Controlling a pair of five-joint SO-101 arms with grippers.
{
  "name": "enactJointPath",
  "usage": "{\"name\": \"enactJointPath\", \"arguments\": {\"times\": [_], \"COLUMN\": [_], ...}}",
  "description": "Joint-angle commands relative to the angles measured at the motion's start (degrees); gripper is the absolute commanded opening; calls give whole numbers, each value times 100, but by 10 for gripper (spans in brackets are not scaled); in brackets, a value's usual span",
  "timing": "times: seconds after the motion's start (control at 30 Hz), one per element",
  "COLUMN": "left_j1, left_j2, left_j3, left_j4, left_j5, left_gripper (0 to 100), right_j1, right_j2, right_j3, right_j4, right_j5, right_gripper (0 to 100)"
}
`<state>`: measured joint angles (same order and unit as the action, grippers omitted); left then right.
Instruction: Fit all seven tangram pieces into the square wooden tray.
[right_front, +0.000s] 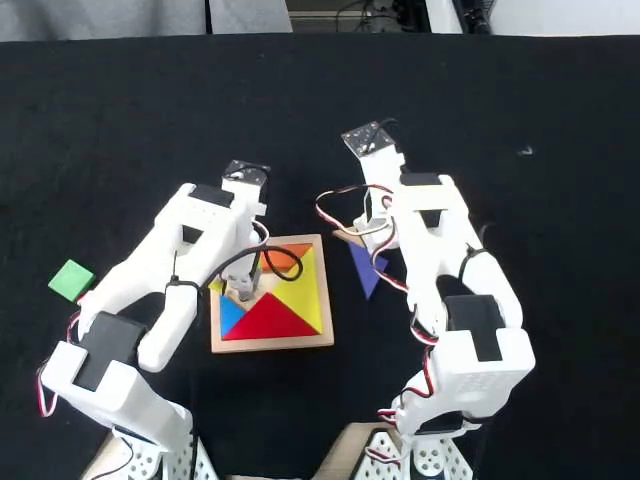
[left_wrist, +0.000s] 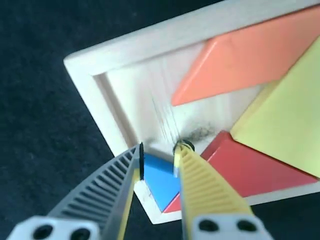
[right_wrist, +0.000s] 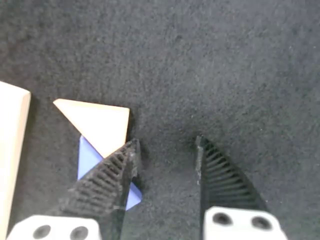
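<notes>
Left gripper (left_wrist: 159, 148) is part open just beside the blue triangle (left_wrist: 160, 180), which lies in the wooden tray (left_wrist: 125, 52) corner; right gripper (right_wrist: 166, 143) hangs open.

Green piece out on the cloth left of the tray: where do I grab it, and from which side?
The green piece lies flat, a square turned at an angle to the tray. Probably best taken from straight above, with the fingers closing on two opposite straight edges rather than on its corners.
</notes>
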<state>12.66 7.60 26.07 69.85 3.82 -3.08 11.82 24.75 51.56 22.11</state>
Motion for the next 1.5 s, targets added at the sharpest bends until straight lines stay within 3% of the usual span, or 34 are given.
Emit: {"name": "enactJointPath", "arguments": {"times": [0.0,0.37,0.53,0.7,0.9,1.13,1.33,1.47], "left_j1": [-48,-224,-1138,-1947,-2422,-3002,-4066,-4145], "left_j2": [-105,-114,-580,-1644,-2734,-3464,-3754,-3692], "left_j3": [-409,-2536,-3231,-2615,-382,2185,3213,3697], "left_j4": [378,1785,2321,2321,1090,-721,-2207,-2884], "left_j5": [-62,-9,-9,-9,-18,-62,-62,-79], "left_gripper": [120,119,119,119,120,123,123,124], "right_j1": [70,158,167,167,-114,-853,-932,-932], "right_j2": [-22,-75,-154,-769,-1640,-1552,-963,-409], "right_j3": [-180,-180,-163,136,365,251,-426,-813], "right_j4": [-70,-70,-53,-79,-35,475,844,888], "right_j5": [44,26,26,44,220,501,835,1284], "right_gripper": [188,188,188,188,190,191,235,292]}}
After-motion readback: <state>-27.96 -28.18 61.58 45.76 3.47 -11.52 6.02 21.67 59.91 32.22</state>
